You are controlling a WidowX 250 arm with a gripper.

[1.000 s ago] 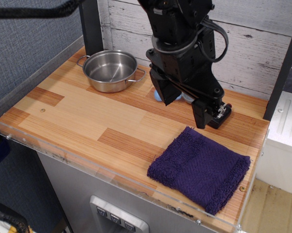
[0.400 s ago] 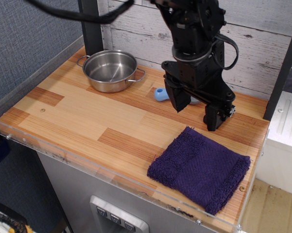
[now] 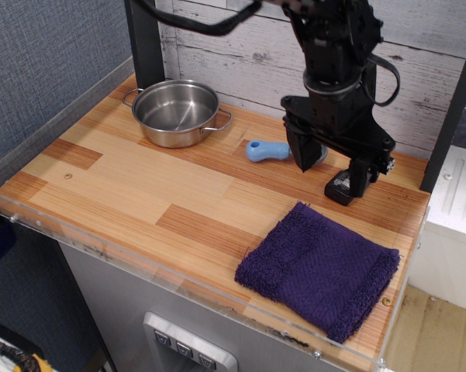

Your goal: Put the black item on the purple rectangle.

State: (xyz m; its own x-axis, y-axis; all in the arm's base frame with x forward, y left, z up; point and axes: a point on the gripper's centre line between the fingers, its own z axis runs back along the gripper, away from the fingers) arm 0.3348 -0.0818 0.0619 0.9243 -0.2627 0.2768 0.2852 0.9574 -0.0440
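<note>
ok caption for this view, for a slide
Gripper open over the small black box, behind the towel.

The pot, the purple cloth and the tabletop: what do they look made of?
The pot looks like polished steel, going by its bright, mirror-like wall and rim. The purple cloth seems to be terry fabric: its matte surface is fuzzy, with looped edges. The tabletop looks like wood or wood-look laminate, since it shows striped grain in patchwork planks with a slight sheen.
</note>
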